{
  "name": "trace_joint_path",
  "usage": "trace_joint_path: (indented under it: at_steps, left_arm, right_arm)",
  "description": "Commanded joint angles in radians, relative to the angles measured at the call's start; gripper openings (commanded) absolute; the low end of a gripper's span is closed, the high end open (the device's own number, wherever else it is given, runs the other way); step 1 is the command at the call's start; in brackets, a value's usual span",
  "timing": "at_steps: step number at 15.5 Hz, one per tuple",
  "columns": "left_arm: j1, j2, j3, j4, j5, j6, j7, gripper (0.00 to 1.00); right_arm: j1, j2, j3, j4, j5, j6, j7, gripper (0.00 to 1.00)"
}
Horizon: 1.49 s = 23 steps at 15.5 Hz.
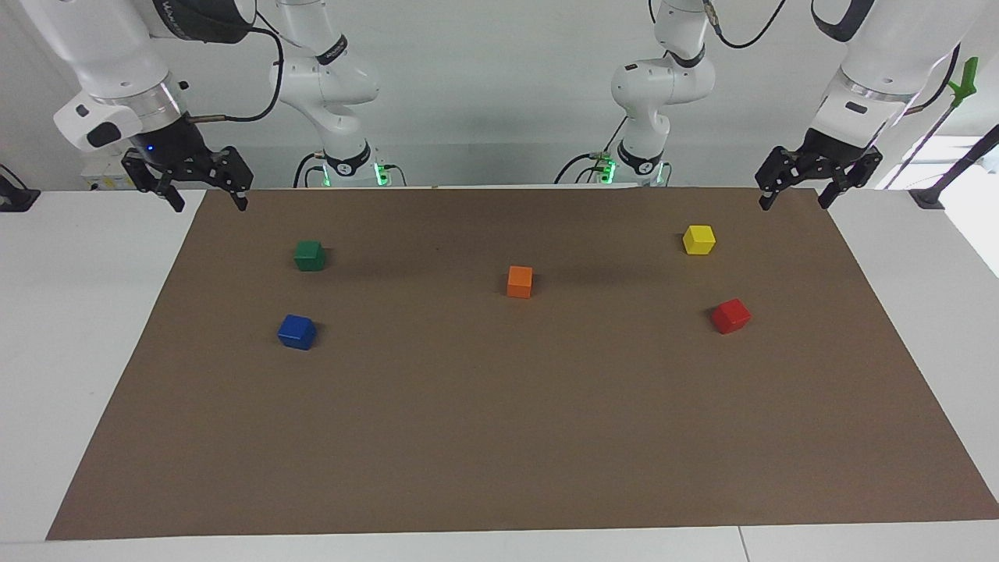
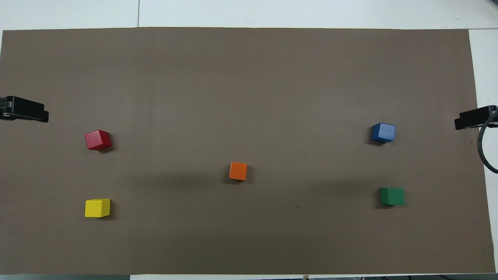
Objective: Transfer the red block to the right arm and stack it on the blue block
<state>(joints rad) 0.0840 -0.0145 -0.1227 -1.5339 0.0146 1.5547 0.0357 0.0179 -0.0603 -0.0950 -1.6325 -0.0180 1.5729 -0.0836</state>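
Five cubes lie well apart on the brown mat (image 1: 499, 437) covering the bench. The red block (image 1: 731, 315) sits toward the left arm's end, with a yellow cube (image 1: 698, 239) nearer the robots. The blue block (image 1: 297, 332) sits toward the right arm's end, a green cube (image 1: 310, 255) nearer the robots. An orange cube (image 1: 520, 281) lies between the two pairs. The left tool (image 1: 794, 201) and right tool (image 1: 208, 204) hang over the mat's sides, fingers apart, holding nothing.

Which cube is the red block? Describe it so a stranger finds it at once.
Start on the brown mat, at the left arm's end. Two cubes sit there; the red block lies farther from the robots than the yellow cube. It is bright red, unlike the orange cube mid-mat.
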Motion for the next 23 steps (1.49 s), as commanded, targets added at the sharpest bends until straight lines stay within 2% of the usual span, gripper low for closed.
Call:
trace_joint_path:
  at_steps: [1,6,7,9,11,14,18,20,23]
  left_arm:
    - [-0.006,-0.007,0.006,0.006,0.001,-0.025,-0.011,1.00]
    - [0.005,-0.059,0.006,-0.095,0.001,0.024,-0.034,1.00]
    - [0.006,-0.079,0.006,-0.141,0.001,0.057,-0.046,1.00]
    - [0.029,-0.099,0.012,-0.250,0.001,0.215,-0.037,1.00]
    - [0.046,-0.079,0.012,-0.299,0.001,0.286,-0.051,1.00]
    - [0.048,-0.038,0.014,-0.426,0.001,0.470,-0.135,1.00]
    - [0.052,0.092,0.015,-0.459,-0.001,0.636,-0.161,1.00]
    - [0.056,0.140,0.015,-0.460,0.001,0.679,-0.279,1.00]
    - [0.056,0.145,0.017,-0.541,0.007,0.793,-0.293,1.00]
  right_arm:
    - [-0.018,-0.001,0.011,0.002,-0.016,-0.007,-0.019,1.00]
    - [-0.019,-0.001,0.011,0.002,-0.016,-0.007,-0.022,1.00]
    - [-0.019,-0.001,0.009,0.002,-0.016,-0.007,-0.024,1.00]
    - [-0.024,-0.004,0.006,-0.007,-0.002,-0.008,-0.027,1.00]
    - [-0.042,-0.025,0.009,-0.047,0.025,-0.007,-0.044,1.00]
    - [-0.076,-0.087,0.006,-0.176,0.200,0.041,-0.071,1.00]
    - [-0.078,-0.111,0.006,-0.286,0.413,0.093,-0.133,1.00]
    - [-0.078,-0.111,0.006,-0.311,0.518,0.101,-0.149,1.00]
    - [-0.102,-0.107,0.004,-0.383,0.743,0.104,-0.217,1.00]
